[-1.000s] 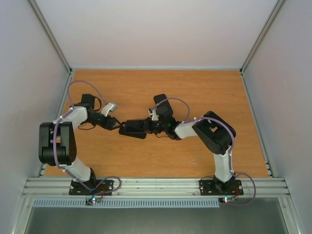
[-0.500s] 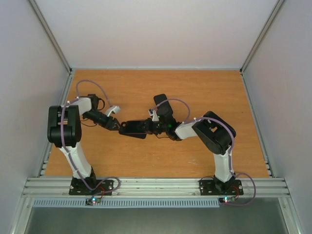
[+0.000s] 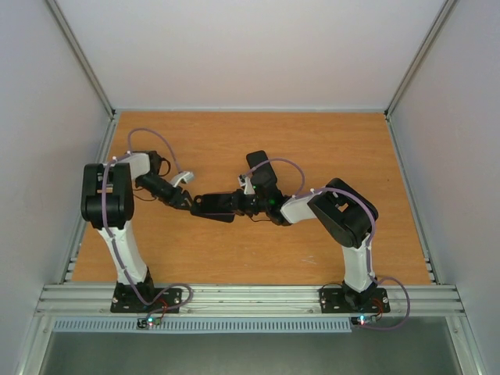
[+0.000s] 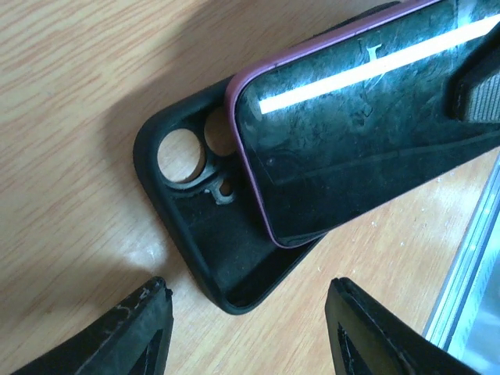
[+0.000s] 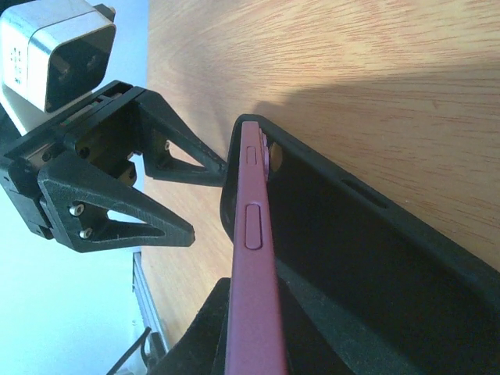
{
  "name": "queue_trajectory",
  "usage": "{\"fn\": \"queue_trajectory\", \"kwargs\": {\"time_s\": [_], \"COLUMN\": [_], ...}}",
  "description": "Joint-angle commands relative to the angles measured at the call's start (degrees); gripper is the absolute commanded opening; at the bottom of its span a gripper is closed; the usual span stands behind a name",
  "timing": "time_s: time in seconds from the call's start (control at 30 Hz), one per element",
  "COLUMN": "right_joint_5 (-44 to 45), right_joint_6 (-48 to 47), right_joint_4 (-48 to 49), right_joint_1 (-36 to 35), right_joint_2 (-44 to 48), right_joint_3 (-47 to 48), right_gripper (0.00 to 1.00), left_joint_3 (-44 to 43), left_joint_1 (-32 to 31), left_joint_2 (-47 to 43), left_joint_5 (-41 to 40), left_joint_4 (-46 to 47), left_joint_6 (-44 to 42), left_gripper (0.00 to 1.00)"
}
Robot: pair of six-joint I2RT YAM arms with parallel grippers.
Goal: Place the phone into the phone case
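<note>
The black, soft-walled phone case [image 4: 195,258] is found lying open side up on the wood-grain worktop [image 4: 70,94]. The phone with the dark glass face and plum-coloured rim [image 4: 367,133] is held tilted over the case by the right hand [image 3: 242,203], which is closed on the end away from the case's camera cut-out. The phone is not seated, and the cut-out is left uncovered.

Over the last second the left hand has been lowered and turned, while phone and case are unmoved. The left hand [image 4: 250,328] is kept at the case's cut-out end, fingers spread wide and nothing gripped; contact with the case wall cannot be confirmed.

It is judged that the case is being approached for steadying, so that the phone can be pressed down. Insertion is unfinished.
</note>
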State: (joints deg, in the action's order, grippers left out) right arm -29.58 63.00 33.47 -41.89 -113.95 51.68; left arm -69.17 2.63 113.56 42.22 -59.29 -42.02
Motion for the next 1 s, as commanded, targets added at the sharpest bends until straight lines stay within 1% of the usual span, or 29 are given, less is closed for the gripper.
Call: {"fn": "queue_trajectory", "kwargs": {"time_s": [0.0,0.13,0.17,0.2,0.37,0.7,0.97], "right_joint_5": [-1.0,-1.3,-1.3,-1.4,-1.7,-1.1,-2.4], "right_joint_6": [1.4,1.9,2.2,2.5,3.5,3.7,3.8], "right_joint_4": [3.2,2.7,2.9,3.1,3.6,2.2,1.0], "right_joint_1": [-0.4,-0.5,-0.5,-0.4,-0.5,-0.5,-0.5], "right_joint_2": [-0.2,-0.9,-1.1,-1.3,-2.3,-3.3,-4.9], "right_joint_3": [0.9,1.7,1.7,1.8,1.9,2.0,2.0], "right_gripper": [0.01,0.01,0.01,0.01,0.01,0.01,0.01], "left_joint_3": [-2.2,-2.2,-2.1,-1.8,-0.5,3.1,4.5], "left_joint_1": [-1.3,-2.4,-4.3,-4.8,-6.1,-6.8,-6.9], "left_joint_2": [1.8,1.8,1.7,1.5,0.9,-1.3,-2.5], "left_joint_5": [-1.2,-0.4,-0.1,0.2,1.4,3.7,4.8], "left_joint_4": [-1.8,-1.7,-1.6,-1.3,-0.4,1.3,3.8], "left_joint_6": [-0.1,0.0,0.0,0.1,0.2,-0.1,0.2], "left_gripper": [0.55,0.55,0.55,0.55,0.55,0.55,0.55]}}
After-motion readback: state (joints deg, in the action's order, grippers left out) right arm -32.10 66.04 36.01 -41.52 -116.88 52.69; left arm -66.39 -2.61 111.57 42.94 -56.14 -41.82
